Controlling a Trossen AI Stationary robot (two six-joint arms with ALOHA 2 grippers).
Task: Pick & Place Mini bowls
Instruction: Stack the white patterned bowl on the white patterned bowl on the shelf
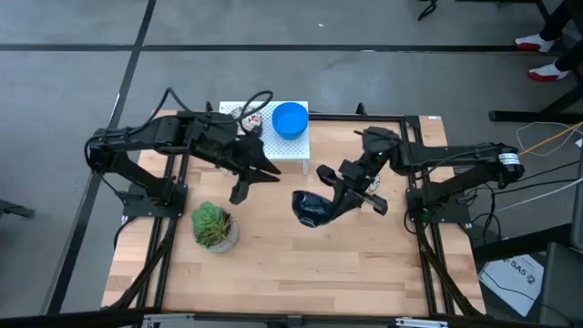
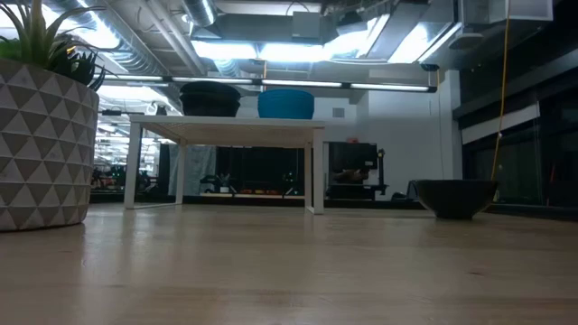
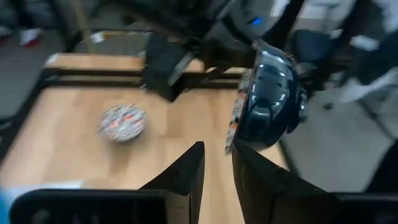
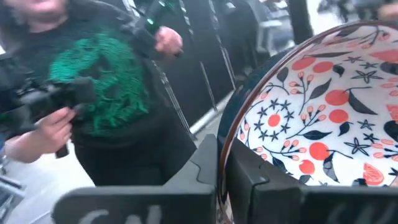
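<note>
Pinched tight between right gripper [image 4: 222, 158] fingers: rim of floral mini bowl [image 4: 323, 118], tilted on edge, patterned inside turned toward the wrist. Left gripper [image 3: 217, 165] fingers slightly apart, holding nothing, that bowl's dark outside just beyond the tips. Second floral bowl [image 3: 123, 121] on table [image 3: 62, 149], well off to one side of left fingers. Blue mini bowl [image 1: 291, 119] on white stand [image 1: 301, 150], behind left fingers.

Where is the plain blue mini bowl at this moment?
In the high view the blue bowl sits on the small white stand at the table's far edge, beside a patterned bowl on its left.
</note>
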